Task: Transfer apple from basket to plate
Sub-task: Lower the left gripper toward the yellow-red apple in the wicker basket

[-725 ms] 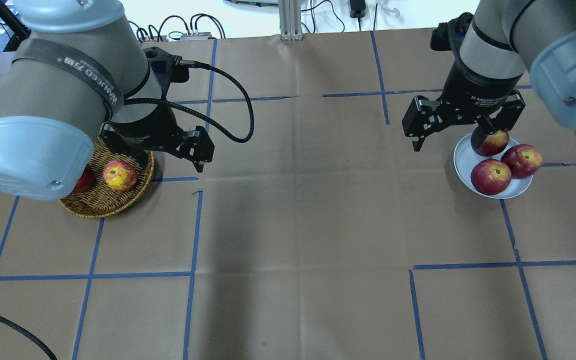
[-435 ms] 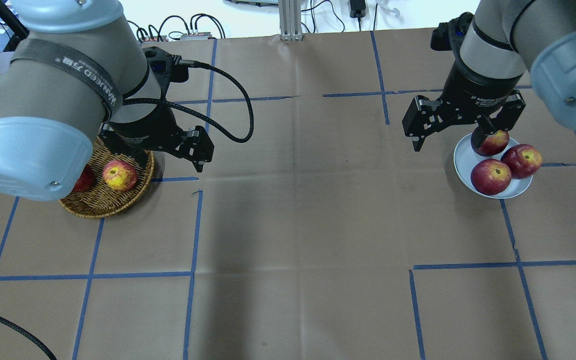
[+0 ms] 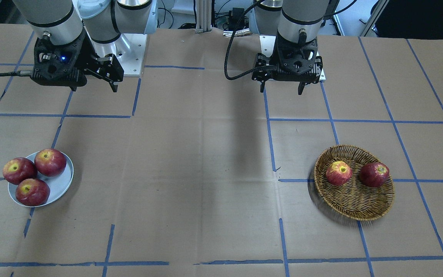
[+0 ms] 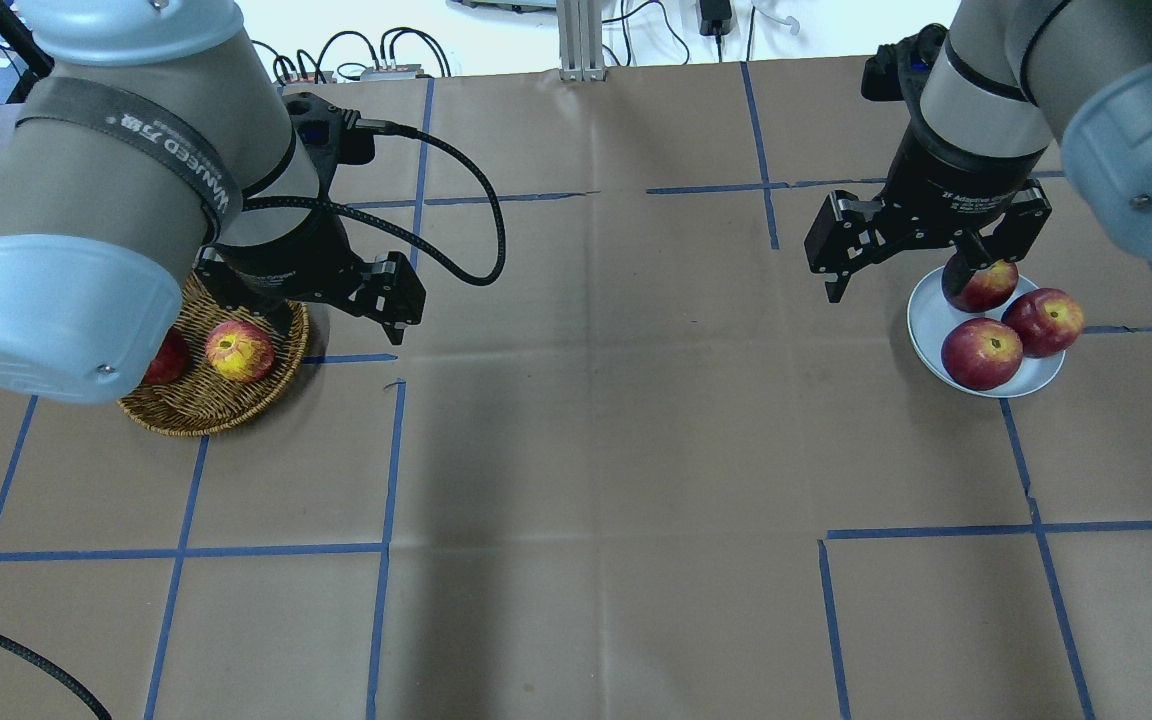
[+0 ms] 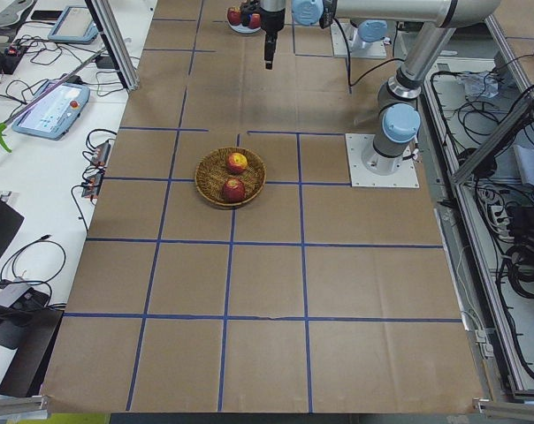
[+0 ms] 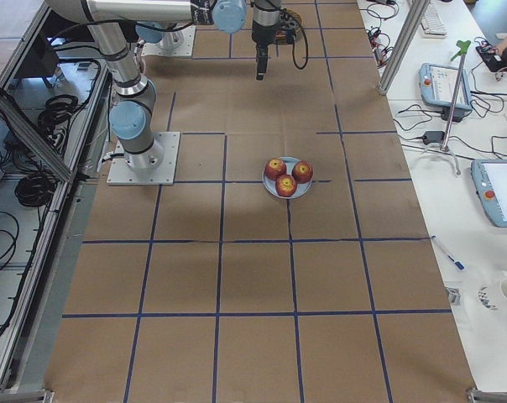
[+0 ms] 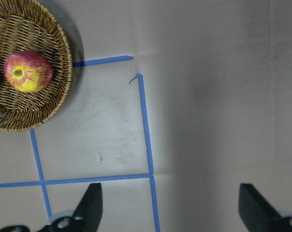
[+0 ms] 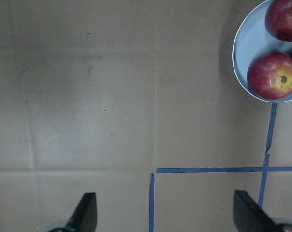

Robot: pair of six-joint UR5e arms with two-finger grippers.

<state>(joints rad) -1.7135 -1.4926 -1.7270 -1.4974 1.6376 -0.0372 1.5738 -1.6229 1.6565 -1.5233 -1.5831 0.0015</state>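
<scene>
The yellow-streaked apple (image 3: pixel 338 173) lies in the brown wicker basket (image 3: pixel 354 204) beside a dark red apple (image 3: pixel 374 174). In the left wrist view the apple (image 7: pixel 28 71) and basket (image 7: pixel 20 116) are at the upper left. My left gripper (image 3: pixel 281 90) hangs open and empty high above the table, on the robot's side of the basket. The pale blue-grey plate (image 3: pixel 58 184) holds three dark red apples. My right gripper (image 3: pixel 92 86) is open and empty, high above the table near the plate (image 4: pixel 926 325). The plate's edge (image 8: pixel 245 58) shows at the right wrist view's upper right.
Brown paper with blue tape lines (image 3: pixel 269 146) covers the table. A black cable (image 4: pixel 476 200) loops from the left wrist. The arm bases (image 3: pixel 133 50) stand at the robot's edge of the table.
</scene>
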